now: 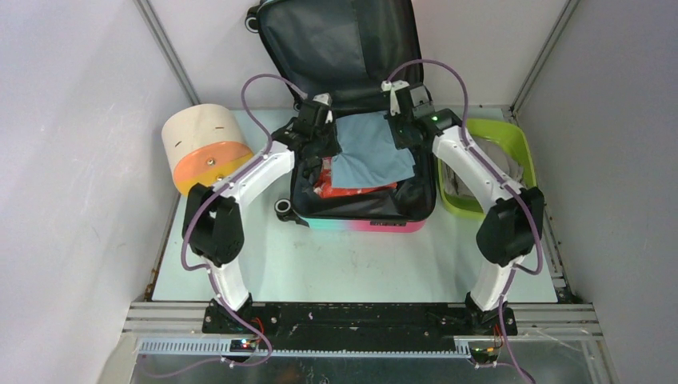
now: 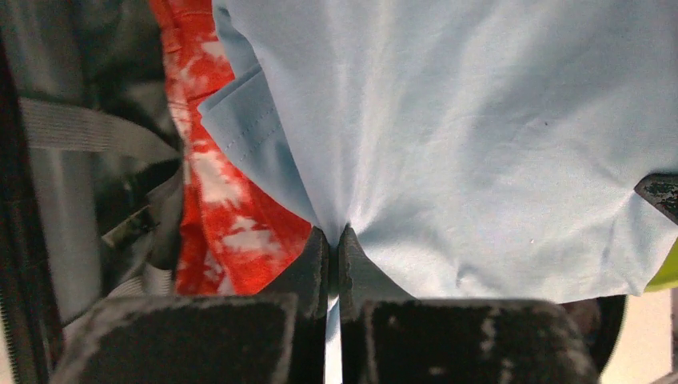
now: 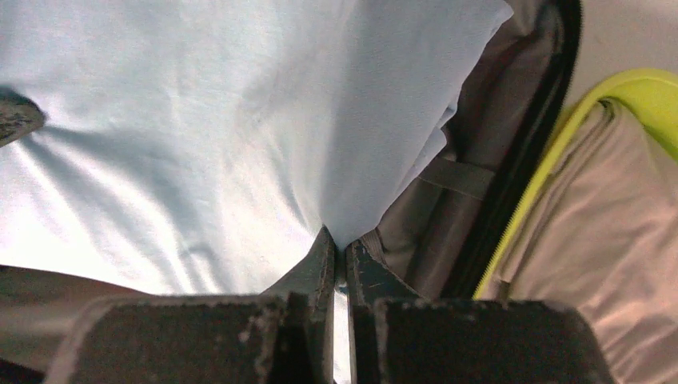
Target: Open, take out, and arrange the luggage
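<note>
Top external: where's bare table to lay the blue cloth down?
Free: the table in front of the luggage, between the left arm and right arm, down to the base rail. Crowded: cylinder left and green tub right, flanking the luggage; blue cloth over its open shell.

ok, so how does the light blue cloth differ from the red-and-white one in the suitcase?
The light blue cloth is plain; the red-and-white cloth is blotchy. Blue is pinched by the left end effector and right end effector, spread out; red lies bunched, ungripped. Blue covers most of red. Both are fabric over the open luggage.
</note>
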Controlling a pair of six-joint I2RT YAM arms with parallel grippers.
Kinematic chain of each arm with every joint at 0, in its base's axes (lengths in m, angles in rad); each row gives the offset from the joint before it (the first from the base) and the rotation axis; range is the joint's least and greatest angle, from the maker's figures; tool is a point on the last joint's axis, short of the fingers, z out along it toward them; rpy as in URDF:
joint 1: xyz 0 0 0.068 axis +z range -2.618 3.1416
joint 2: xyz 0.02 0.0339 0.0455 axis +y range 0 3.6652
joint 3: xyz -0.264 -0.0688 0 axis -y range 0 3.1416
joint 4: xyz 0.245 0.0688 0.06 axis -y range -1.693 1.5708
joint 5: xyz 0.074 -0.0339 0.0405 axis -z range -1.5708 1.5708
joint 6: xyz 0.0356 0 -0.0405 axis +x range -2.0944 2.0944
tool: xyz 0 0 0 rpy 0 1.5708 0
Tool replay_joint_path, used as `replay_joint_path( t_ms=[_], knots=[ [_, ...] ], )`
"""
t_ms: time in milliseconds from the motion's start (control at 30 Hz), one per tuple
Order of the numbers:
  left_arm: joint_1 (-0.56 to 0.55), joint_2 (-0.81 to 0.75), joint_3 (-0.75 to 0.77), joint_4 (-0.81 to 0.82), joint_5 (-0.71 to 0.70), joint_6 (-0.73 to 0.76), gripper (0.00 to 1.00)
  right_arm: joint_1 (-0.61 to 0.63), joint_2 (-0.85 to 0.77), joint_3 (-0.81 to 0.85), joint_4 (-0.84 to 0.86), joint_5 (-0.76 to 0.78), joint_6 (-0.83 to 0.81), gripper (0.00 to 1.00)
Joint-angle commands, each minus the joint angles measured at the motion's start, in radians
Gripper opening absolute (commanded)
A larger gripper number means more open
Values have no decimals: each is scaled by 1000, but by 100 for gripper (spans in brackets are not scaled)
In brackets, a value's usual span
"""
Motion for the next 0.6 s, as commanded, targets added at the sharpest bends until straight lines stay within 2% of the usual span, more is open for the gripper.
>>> replay_joint_path(
  t_ms=[0, 167, 400, 567],
  knots=[
    [-60, -74, 64, 26, -11, -55, 0, -28, -163, -37, -10, 51, -27, 0],
    [-140, -58, 121, 53, -25, -120, 0, -99, -286, -129, -29, 79, -66, 0],
    [-256, 78, 263, 137, -27, -252, 0, -231, -477, -235, -27, 72, -154, 0],
    [-328, 235, 472, 196, -52, -315, 0, -381, -540, -288, -29, 69, -239, 0]
  ],
)
